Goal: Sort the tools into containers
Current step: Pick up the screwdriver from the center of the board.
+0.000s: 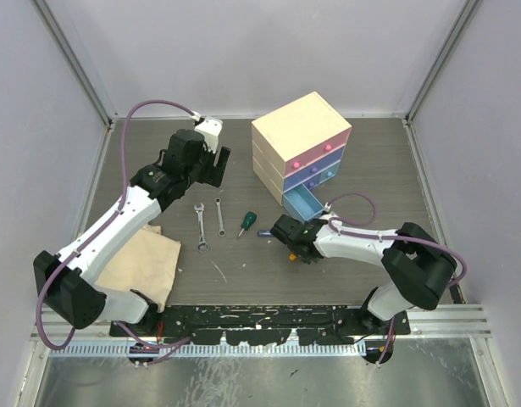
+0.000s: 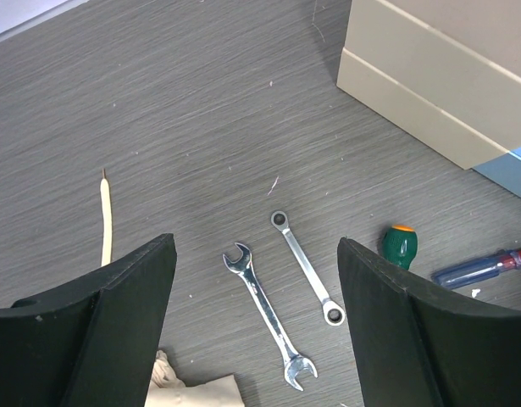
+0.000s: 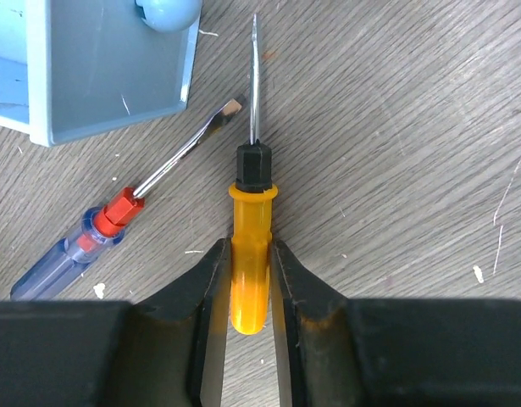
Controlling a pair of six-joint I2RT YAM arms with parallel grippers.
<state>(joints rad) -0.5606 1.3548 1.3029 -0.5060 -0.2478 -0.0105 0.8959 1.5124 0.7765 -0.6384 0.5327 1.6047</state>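
Right-wrist view alone: orange screwdriver [image 3: 250,220] within right pincer [image 3: 247,253].

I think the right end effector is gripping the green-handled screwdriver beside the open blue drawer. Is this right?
Not quite. The right end effector is gripping the orange-handled screwdriver, not the green-handled one, beside the open blue drawer. The right wrist view shows its fingers on the orange handle. The green-handled screwdriver lies apart, ungripped.
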